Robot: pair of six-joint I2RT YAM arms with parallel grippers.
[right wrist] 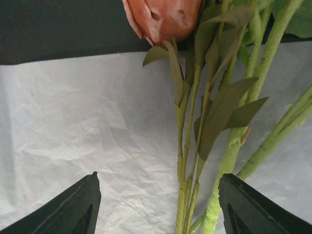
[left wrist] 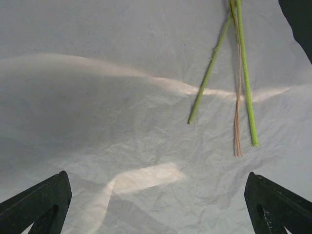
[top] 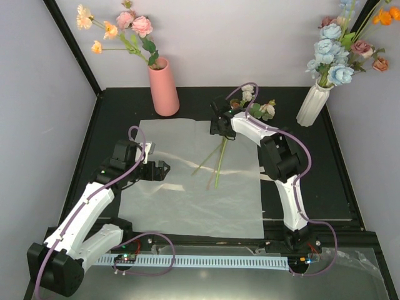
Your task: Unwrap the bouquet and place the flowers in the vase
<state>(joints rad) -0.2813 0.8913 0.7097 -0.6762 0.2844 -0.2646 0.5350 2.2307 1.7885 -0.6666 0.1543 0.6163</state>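
Observation:
The bouquet lies unwrapped: its cream paper (top: 187, 187) is spread flat on the black table. The remaining flowers (top: 220, 156) rest on it, blooms (top: 259, 105) toward the back. My right gripper (top: 219, 127) hangs over their stems; in the right wrist view it (right wrist: 160, 176) is open, its jaws straddling the green stems (right wrist: 187, 185) without touching, with a pink bloom (right wrist: 163, 17) beyond. My left gripper (top: 161, 170) (left wrist: 156, 176) hovers wide open over bare paper (left wrist: 122, 122), short of the stem ends (left wrist: 246, 83). The pink vase (top: 164, 87) at the back holds several flowers (top: 125, 28).
A white ribbed vase (top: 314, 103) with blue and orange flowers stands at the back right. A thin tan stem end (left wrist: 238, 126) lies between the green stems. The black frame post (top: 75, 47) and grey walls close in the left and back.

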